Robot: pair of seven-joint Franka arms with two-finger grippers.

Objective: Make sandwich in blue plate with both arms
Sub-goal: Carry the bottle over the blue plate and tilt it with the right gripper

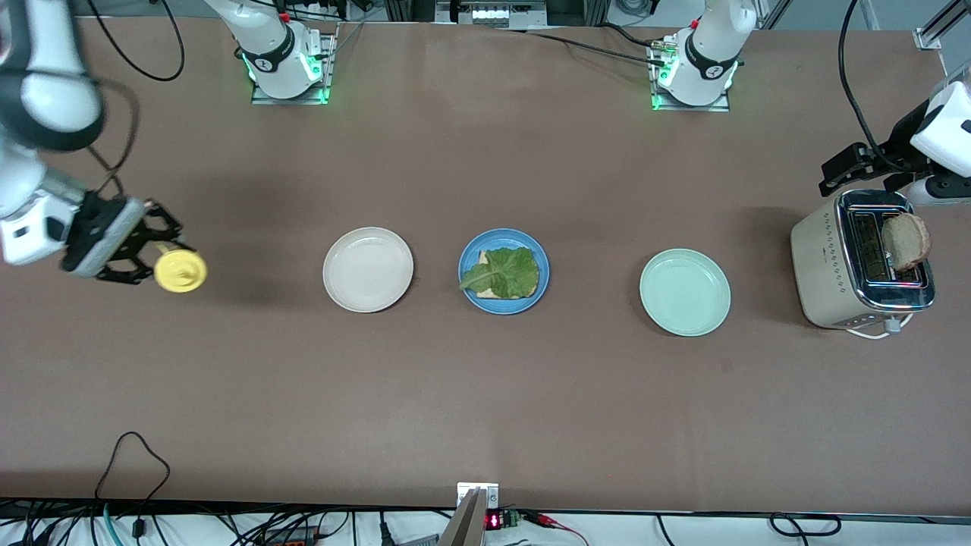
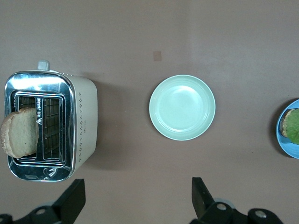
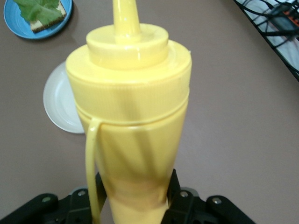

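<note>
From the front we see our right gripper (image 1: 144, 254) clamped on a yellow squeeze bottle (image 1: 180, 271), tipped toward the blue plate (image 1: 504, 271), likely for sauce. There a bread slice (image 1: 493, 288) lies under lettuce (image 1: 504, 271); bare table and a cream plate (image 1: 368, 269) lie between.

In the left wrist view our left gripper (image 2: 138, 198) hangs wide open, empty, by the toaster (image 2: 51, 126), whose toast (image 2: 19, 132) stands proud for grasping.

In the right wrist view the bottle fills the fingers, nozzle up.
</note>
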